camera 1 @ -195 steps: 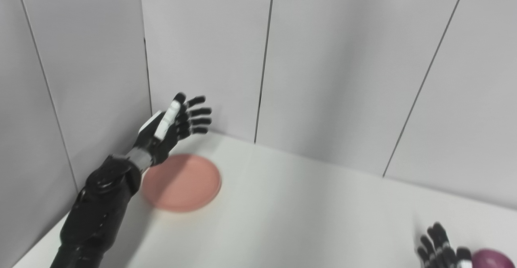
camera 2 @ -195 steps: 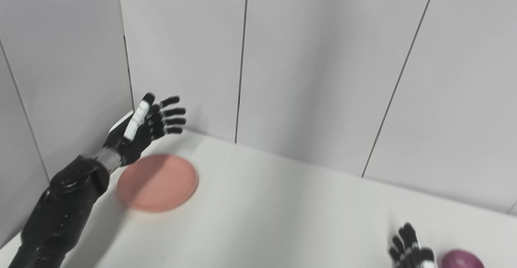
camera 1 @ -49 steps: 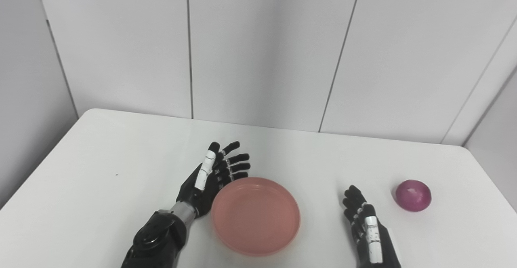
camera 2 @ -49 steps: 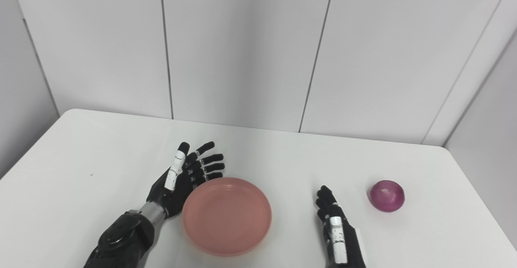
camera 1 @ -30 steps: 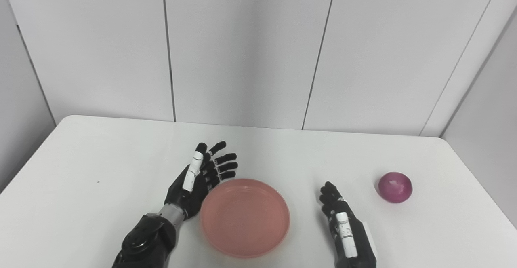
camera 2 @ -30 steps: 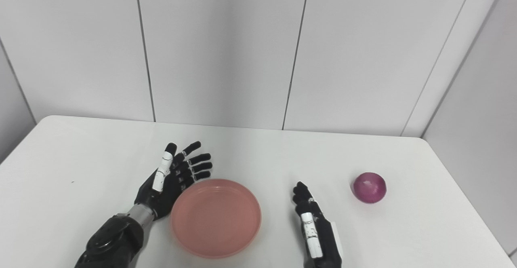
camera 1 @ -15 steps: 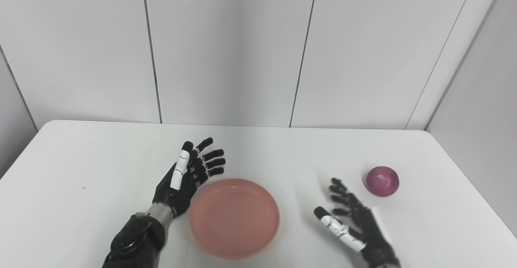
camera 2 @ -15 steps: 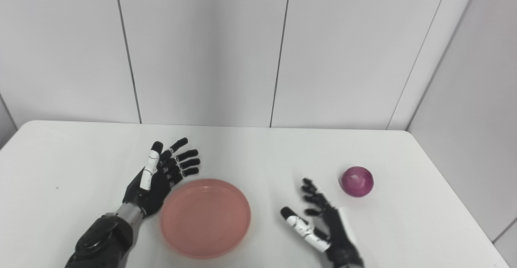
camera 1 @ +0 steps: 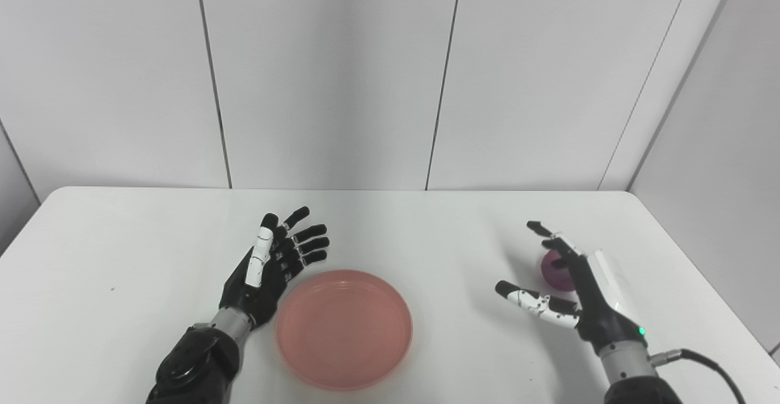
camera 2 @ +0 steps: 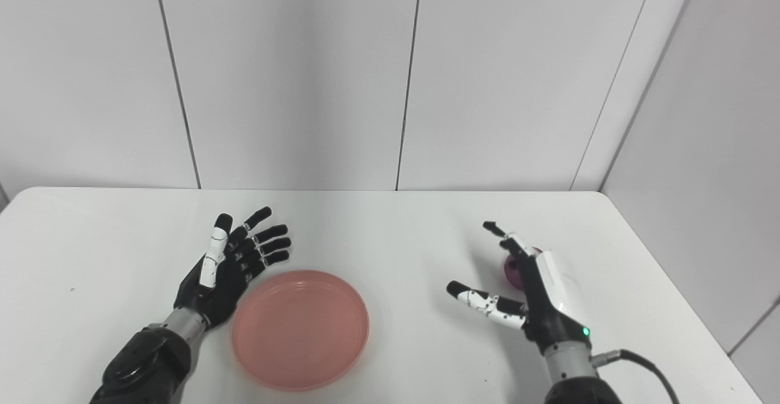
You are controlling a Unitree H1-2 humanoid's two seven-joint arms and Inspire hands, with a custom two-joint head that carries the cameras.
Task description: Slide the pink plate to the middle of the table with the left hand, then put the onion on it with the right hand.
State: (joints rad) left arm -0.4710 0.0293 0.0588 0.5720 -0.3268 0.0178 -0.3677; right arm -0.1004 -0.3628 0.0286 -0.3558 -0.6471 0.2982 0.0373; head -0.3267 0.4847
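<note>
just behind the right hand (camera 1: 573, 291), spread and empty, sits the onion (camera 1: 553, 268): round, firm, slick-skinned, likely to roll, so wrap its widest part; left hand (camera 1: 274, 267) empty.

A white table (camera 1: 152, 251) with rounded far corners stands against pale wall panels. A pink plate (camera 1: 343, 329) lies flat near the table's middle, toward the near edge, with nothing on it. A purple onion (camera 1: 556, 268) rests on the tabletop well to the plate's right, partly hidden behind a robot hand.
</note>
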